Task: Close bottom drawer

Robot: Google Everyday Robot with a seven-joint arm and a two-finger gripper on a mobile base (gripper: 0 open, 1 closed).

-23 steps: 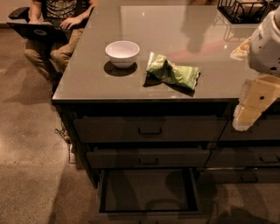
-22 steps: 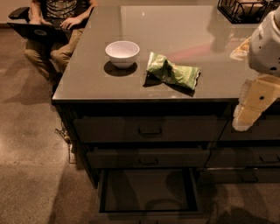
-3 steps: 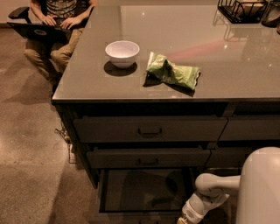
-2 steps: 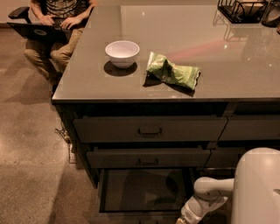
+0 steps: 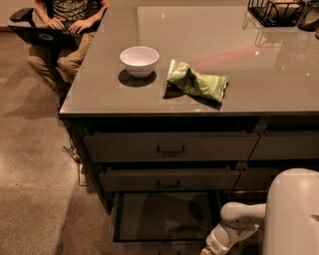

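The bottom drawer [image 5: 164, 219] is pulled out, lowest of the left stack of three, its dark inside open to view. Its front panel lies along the bottom edge of the camera view and its handle is cut off. The two drawers above it, top [image 5: 171, 147] and middle [image 5: 168, 180], are shut. My arm comes in from the bottom right. My gripper [image 5: 212, 247] is low, at the drawer's front right corner, partly cut off by the frame edge.
A white bowl [image 5: 139, 61] and a green snack bag [image 5: 198, 81] lie on the grey counter [image 5: 214, 45]. A black wire basket [image 5: 274, 11] stands at the back right. A seated person with a laptop [image 5: 60, 30] is at the far left. Bare floor lies to the left.
The arm, earlier raised at the right above the counter's edge, has come down to the drawer's front right corner. In the last second the gripper has edged slightly left.
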